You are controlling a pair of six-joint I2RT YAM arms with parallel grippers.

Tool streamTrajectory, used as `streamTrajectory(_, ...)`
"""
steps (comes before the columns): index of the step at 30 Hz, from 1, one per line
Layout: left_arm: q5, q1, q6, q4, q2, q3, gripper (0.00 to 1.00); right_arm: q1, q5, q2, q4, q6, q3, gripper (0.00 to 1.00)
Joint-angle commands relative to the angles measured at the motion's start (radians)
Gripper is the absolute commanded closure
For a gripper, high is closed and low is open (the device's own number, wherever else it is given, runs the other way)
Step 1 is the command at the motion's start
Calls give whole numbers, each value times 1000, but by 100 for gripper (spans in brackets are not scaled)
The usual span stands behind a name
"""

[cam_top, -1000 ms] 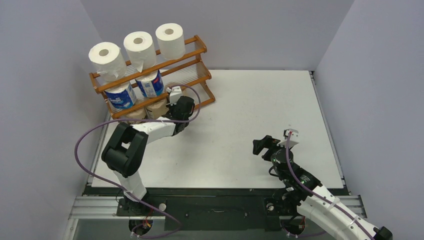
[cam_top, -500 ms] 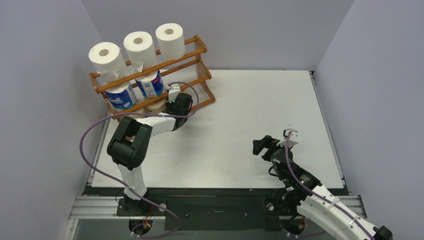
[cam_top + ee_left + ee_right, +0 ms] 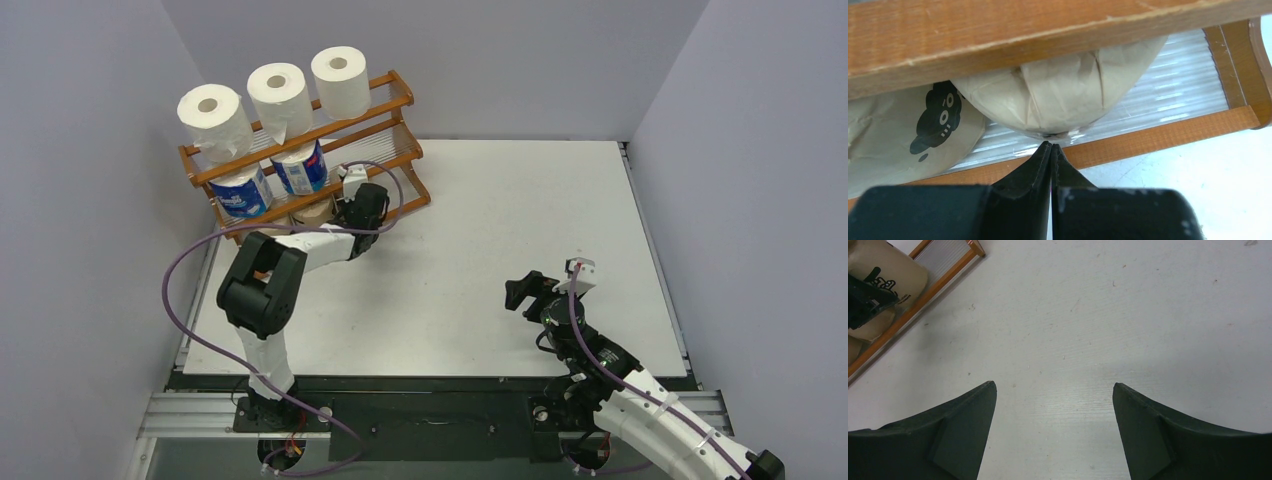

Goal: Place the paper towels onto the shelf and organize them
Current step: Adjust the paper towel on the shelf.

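Observation:
The wooden shelf point(image 3: 390, 100) stands at the table's back left. Three white rolls point(image 3: 279, 95) sit on its top tier and two blue-and-white rolls point(image 3: 240, 192) on the middle tier. Brown rolls point(image 3: 318, 212) lie on the bottom tier, mostly hidden. My left gripper point(image 3: 348, 205) is shut and empty. In the left wrist view its tips point(image 3: 1051, 145) are at the bottom tier's front rail point(image 3: 1158, 137), just below a plain-faced brown roll point(image 3: 1068, 95). A brown roll with black print point(image 3: 908, 130) lies to its left. My right gripper point(image 3: 520, 292) is open and empty above bare table point(image 3: 1058, 340).
Grey walls close in the table on the left, back and right. The shelf's middle rail point(image 3: 998, 35) hangs just above my left gripper. The shelf's near corner point(image 3: 975, 250) and a brown roll point(image 3: 893, 270) show at the right wrist view's top left.
My left gripper has moved in toward the shelf's bottom tier, up against the brown roll. The right arm has not moved.

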Motion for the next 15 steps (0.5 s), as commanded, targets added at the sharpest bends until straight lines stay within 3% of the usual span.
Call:
streamTrajectory(1,0,-25,0,0,-131,-19,100,-3,33,5,13,-8,9,19)
streamTrajectory(6,24,-90,-9,-10,-340,-175,95,-3,7,16,35,-10,6,15)
streamTrajectory(15,-70,-302,34,-132,-671,-328,51,-3,-29,23,42,-11,32,14)
